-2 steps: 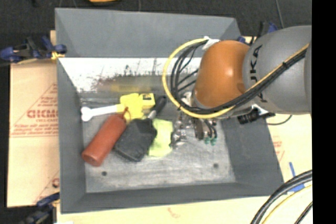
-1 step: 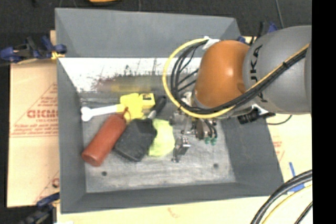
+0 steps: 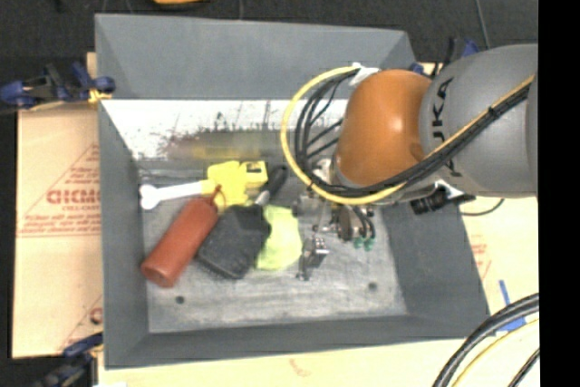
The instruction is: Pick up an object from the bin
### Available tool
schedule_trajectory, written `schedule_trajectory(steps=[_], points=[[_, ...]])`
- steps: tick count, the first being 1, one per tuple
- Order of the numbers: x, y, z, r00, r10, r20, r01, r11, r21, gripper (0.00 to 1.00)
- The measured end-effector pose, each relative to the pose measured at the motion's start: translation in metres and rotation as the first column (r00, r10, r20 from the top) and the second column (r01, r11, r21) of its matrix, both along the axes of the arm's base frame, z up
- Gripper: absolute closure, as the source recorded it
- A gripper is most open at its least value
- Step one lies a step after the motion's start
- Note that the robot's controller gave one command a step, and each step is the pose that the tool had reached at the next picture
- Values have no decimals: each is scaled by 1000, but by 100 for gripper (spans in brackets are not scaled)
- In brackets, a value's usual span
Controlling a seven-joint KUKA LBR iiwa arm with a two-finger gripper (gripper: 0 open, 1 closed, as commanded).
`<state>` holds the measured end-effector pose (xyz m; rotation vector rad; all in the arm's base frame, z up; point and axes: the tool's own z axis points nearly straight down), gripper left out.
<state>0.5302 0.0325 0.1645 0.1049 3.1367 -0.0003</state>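
Observation:
My gripper [image 3: 311, 260] hangs low in the middle of the bin, below the orange dome on the wrist. Its fingertips sit just right of a pale yellow-green soft thing [image 3: 279, 240] and look close together with nothing seen between them. Left of that lies a dark grey block-shaped thing [image 3: 233, 242]. A red bottle-shaped thing [image 3: 179, 242] lies slanted further left. A yellow piece [image 3: 237, 179] on a white handle [image 3: 172, 192] lies behind them.
The loose things lie clustered in the left and middle of the bin floor. Bare floor stretches along the front and to the right of the gripper. The arm and its cables cover the bin's right rear part.

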Motion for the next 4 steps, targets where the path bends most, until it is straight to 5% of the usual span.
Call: schedule_trajectory(steps=[1, 2, 3, 4], points=[[-6, 18, -50, 1000, 9, 7, -9, 1000, -1, 0], [21, 22, -89, 972, -233, 8, 233, 972, 4, 100], [21, 22, -89, 973, -232, 8, 232, 973, 3, 100], [31, 12, 69, 984, -179, 4, 179, 984, 2, 100]])
